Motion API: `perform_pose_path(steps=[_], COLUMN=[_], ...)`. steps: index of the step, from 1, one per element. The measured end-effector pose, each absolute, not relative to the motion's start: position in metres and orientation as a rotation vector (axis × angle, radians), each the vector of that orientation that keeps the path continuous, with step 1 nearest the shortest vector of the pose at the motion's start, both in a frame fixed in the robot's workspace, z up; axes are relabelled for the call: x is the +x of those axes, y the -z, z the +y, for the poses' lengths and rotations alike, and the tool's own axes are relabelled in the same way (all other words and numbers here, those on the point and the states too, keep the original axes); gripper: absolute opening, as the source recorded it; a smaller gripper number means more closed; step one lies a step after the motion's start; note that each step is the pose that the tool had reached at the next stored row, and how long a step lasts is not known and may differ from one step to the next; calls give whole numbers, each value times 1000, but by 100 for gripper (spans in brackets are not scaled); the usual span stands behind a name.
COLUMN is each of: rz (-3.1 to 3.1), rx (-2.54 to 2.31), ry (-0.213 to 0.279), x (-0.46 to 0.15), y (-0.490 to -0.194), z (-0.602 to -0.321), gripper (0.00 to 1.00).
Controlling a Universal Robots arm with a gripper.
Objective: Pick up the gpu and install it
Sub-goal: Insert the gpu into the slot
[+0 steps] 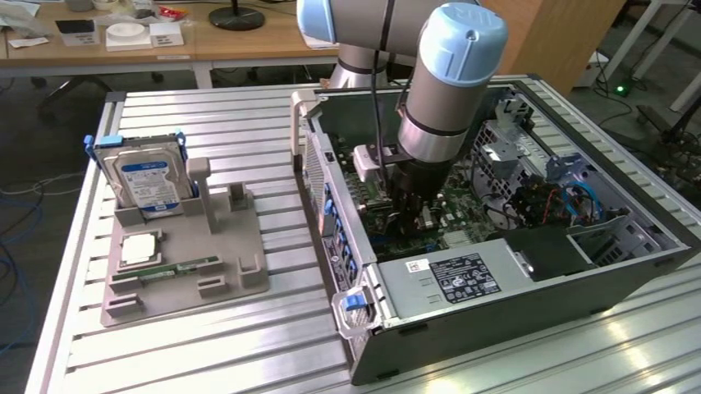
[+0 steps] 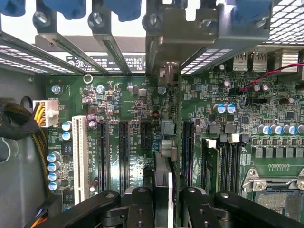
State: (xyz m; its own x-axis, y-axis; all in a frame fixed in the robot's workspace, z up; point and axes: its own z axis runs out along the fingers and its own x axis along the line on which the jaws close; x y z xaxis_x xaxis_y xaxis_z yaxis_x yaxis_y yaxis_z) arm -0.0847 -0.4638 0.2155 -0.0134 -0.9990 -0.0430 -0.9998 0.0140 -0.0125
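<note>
On the exterior view's left, a grey holder tray (image 1: 208, 254) sits on the slatted metal table (image 1: 164, 345). A silver hard drive (image 1: 148, 180) with a blue label stands upright in the tray's rear slot, and a narrow green memory stick (image 1: 180, 268) stands on its long edge nearer the front, with a small pale square part (image 1: 139, 248) just beside it.

To the right of the tray, an open computer case (image 1: 526, 312) lies on its side with its motherboard (image 1: 428, 226) exposed. The robot arm (image 1: 449, 82) reaches down into the case from above, and its gripper (image 1: 414, 215) hangs low over the board.

In the wrist view, the gripper (image 2: 163, 199) is clamped on the gpu (image 2: 164, 161), which is seen edge-on as a thin dark card between the two black fingers (image 2: 140, 206). The card stands upright over the green motherboard (image 2: 118, 104), between the rows of black expansion slots (image 2: 123, 156), with its silver end bracket (image 2: 164, 61) up against the slotted rear wall of the case. Whether the card's edge is seated in a slot cannot be told. Further along lie the memory slots (image 2: 230, 164) and the processor socket (image 2: 275, 190).
</note>
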Motion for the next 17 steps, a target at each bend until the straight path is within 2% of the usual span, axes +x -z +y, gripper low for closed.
perform_pose_path(steps=[7, 8, 9, 10, 17], rz=[2208, 2208, 2208, 2208, 2206], rx=[-2177, -2177, -2178, -2178, -2177], ry=[-34, -33, -33, -33, -29], x=[-85, -85, -85, -85, -85], y=[-215, -215, -216, -216, -234], z=[-464, -464, -464, -464, -464], gripper=[28, 34, 34, 41, 41])
